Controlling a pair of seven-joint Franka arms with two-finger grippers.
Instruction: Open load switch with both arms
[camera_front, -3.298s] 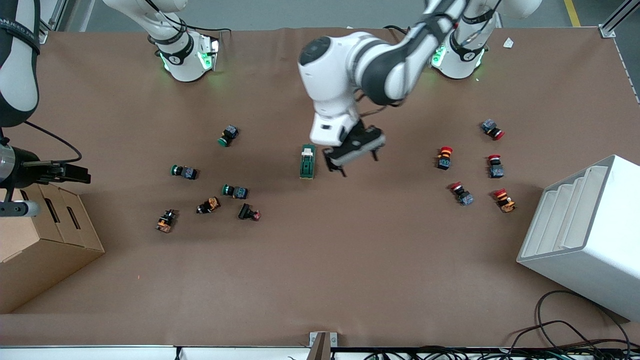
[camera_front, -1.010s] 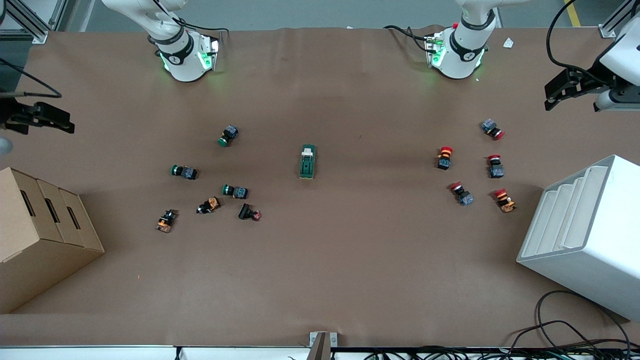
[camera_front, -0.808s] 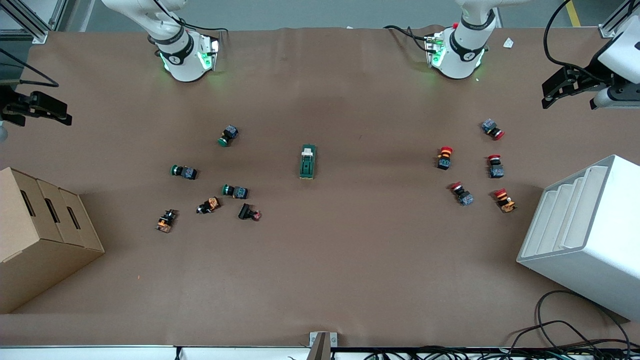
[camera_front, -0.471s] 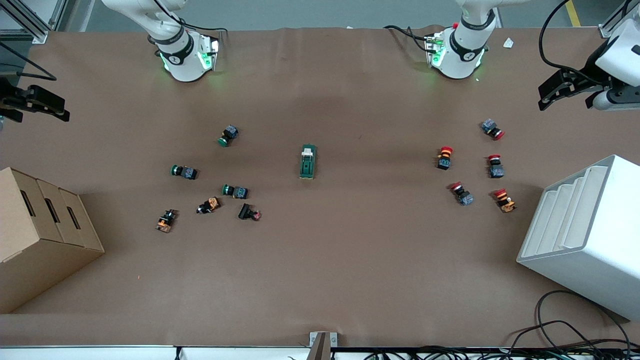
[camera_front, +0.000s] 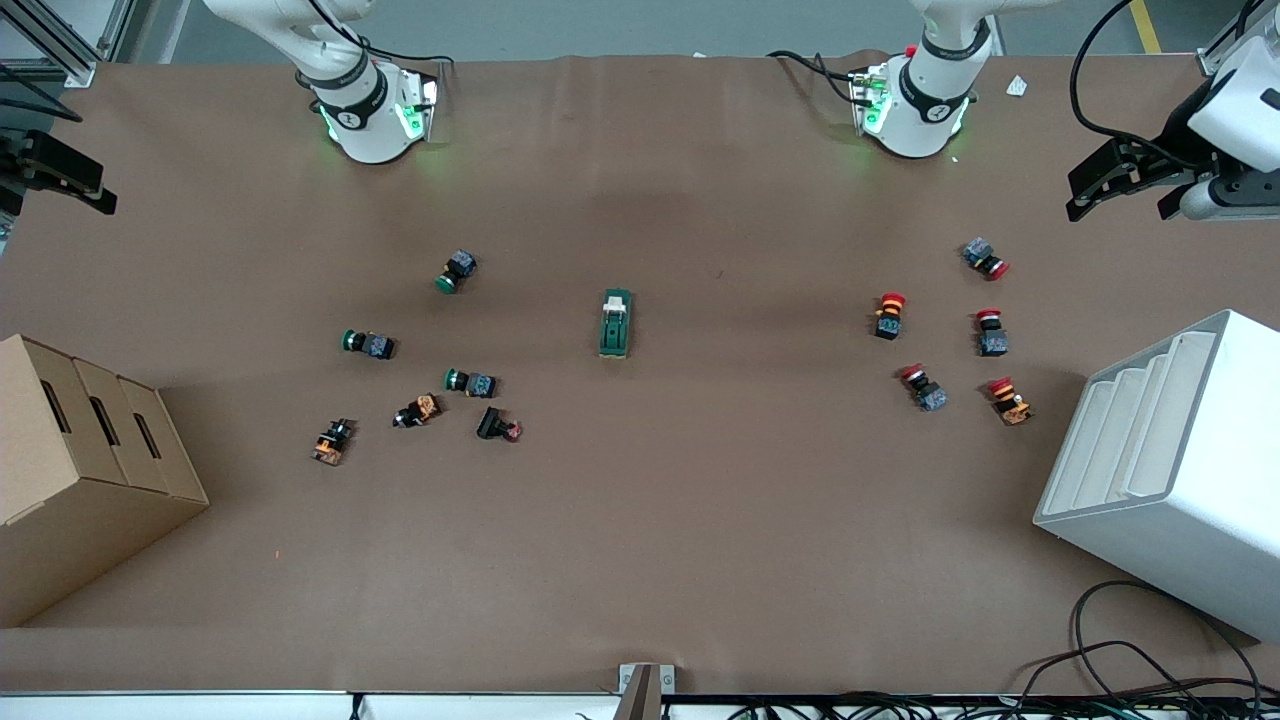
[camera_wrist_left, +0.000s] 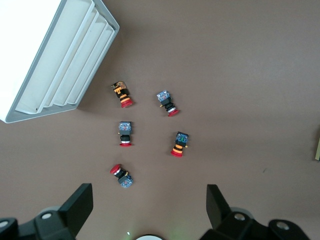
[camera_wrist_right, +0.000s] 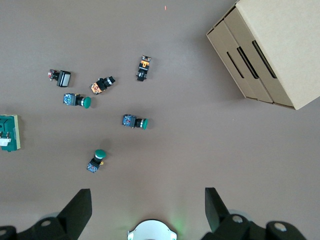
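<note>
The load switch (camera_front: 615, 323), a dark green block with a cream toggle, lies flat at the middle of the table, untouched; it also shows in the right wrist view (camera_wrist_right: 9, 132). My left gripper (camera_front: 1118, 203) hangs high over the table's left-arm end, open and empty, its fingers (camera_wrist_left: 80, 206) spread wide above bare table beside the red-capped buttons. My right gripper (camera_front: 62, 185) hangs high over the right-arm end, partly cut off in the front view. It is open too, its fingers (camera_wrist_right: 79, 210) wide apart with nothing between them.
Several red-capped push buttons (camera_front: 940, 335) lie toward the left arm's end and several green-capped and orange ones (camera_front: 420, 375) toward the right arm's end. A white ribbed bin (camera_front: 1170, 470) and a cardboard box (camera_front: 80, 470) stand at the two ends. Cables (camera_front: 1130, 650) lie at the near edge.
The left arm has drawn away from beside the load switch to its own end of the table. The right gripper has drifted toward the bases. The switch has not moved.
</note>
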